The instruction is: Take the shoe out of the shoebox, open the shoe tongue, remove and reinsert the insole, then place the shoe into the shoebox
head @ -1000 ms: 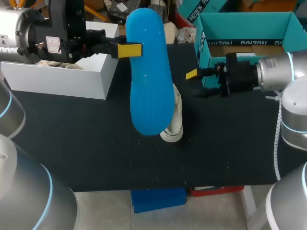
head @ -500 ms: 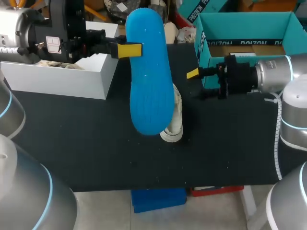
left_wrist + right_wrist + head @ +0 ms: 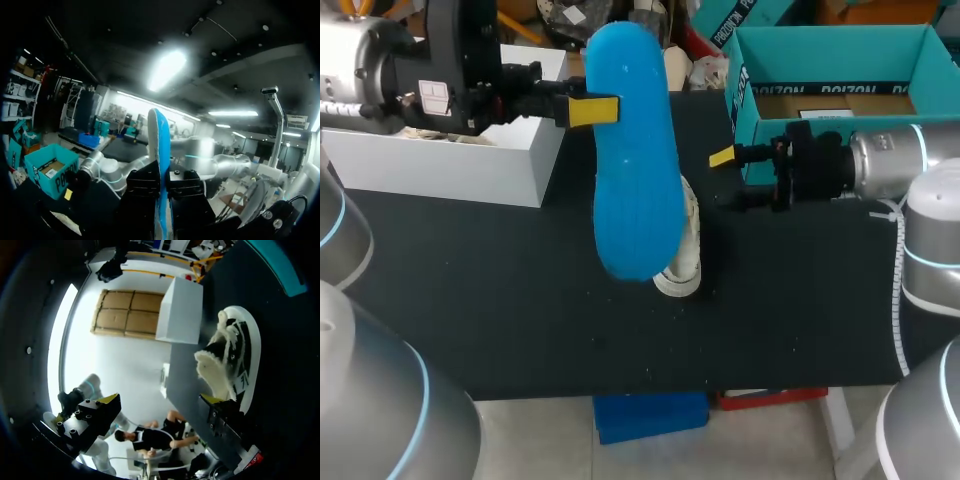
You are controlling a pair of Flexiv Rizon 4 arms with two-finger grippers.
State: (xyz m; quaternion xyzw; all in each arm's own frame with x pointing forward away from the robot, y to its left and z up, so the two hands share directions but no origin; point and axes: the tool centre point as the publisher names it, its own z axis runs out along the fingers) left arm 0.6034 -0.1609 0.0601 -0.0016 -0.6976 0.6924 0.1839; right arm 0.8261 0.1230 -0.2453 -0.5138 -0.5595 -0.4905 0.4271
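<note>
Black table top (image 3: 520, 300), lightly speckled, white box (image 3: 470, 165) on its left

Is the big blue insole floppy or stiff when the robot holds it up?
Probably fairly stiff: pinched only at one edge by the left gripper, the insole looks straight along its whole length, with no droop. Likely light too, since it looks thin edge-on in the left wrist view.
</note>
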